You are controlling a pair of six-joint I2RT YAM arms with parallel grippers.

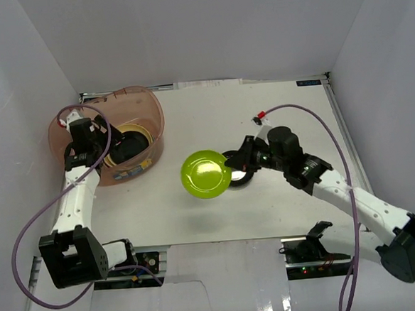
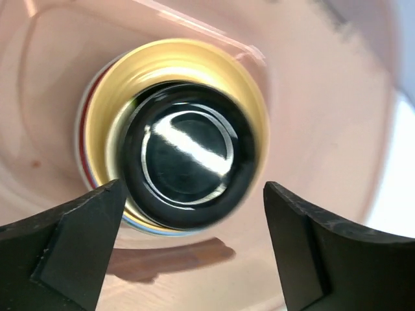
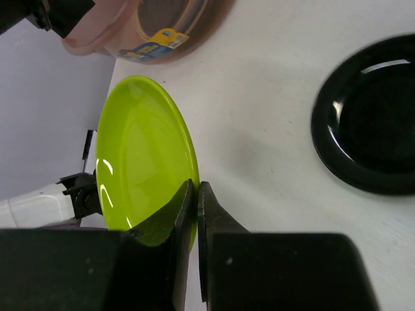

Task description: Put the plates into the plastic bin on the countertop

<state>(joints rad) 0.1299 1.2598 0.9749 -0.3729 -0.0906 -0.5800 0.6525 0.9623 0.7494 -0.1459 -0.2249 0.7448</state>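
**Green plate pinched mid-table, black plate lying in the bin**

The white countertop [image 1: 282,207] fills the enclosure between white walls. At its far left stands the translucent pinkish-brown plastic bin [image 1: 128,92], much wider than any plate inside it.

A stack of plates lies on the bin's floor. A yellow plate [image 2: 249,97] has a smaller glossy black plate [image 2: 188,159] on top of it, and thin red and blue rims of other plates show at the stack's left and lower edges.

Near the middle of the countertop, to the right of the bin, is the lime green plate [image 1: 205,174]. Whether it touches the surface I cannot tell. Just beyond it, on the right arm's side, a second black plate [image 3: 373,123] lies flat on the countertop.

The left gripper [image 2: 193,194] hangs inside the bin above the stack. Its fingers are spread wide on either side of the black plate and hold nothing. The right gripper [image 3: 196,188] has its fingers pressed together on the lime green plate's rim, pinching it.

A blue and yellow label [image 3: 155,42] is stuck on the bin's outer wall.
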